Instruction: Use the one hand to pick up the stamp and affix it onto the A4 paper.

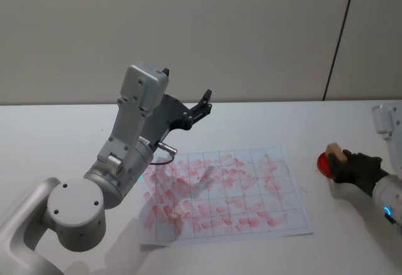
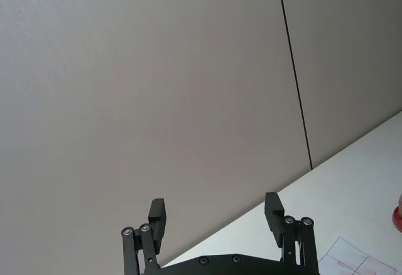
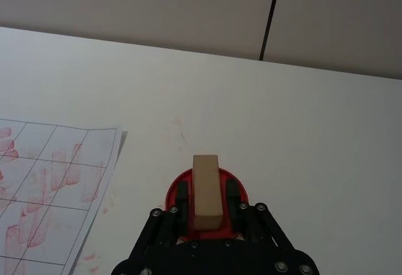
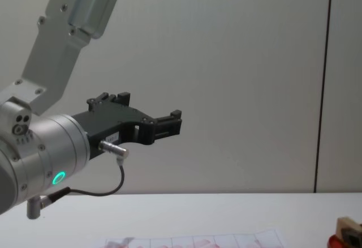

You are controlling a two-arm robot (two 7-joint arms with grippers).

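The stamp (image 1: 335,153), a small tan wood block, sits between the fingers of my right gripper (image 1: 342,162) at the table's right side. In the right wrist view the stamp (image 3: 206,190) stands over the red round disc (image 3: 173,191), and the right gripper (image 3: 206,204) is opening around it. The A4 paper (image 1: 232,193) lies flat at the table's middle, its printed grid covered with pinkish-red marks. It lies to the left of the stamp, apart from it. My left gripper (image 1: 202,104) hangs open high above the paper's far left corner, holding nothing.
The red disc (image 1: 323,163) lies on the white table (image 1: 63,137) just right of the paper. My left arm's large silver wrist (image 4: 39,146) with its green light stands over the table's left half. A plain wall rises behind.
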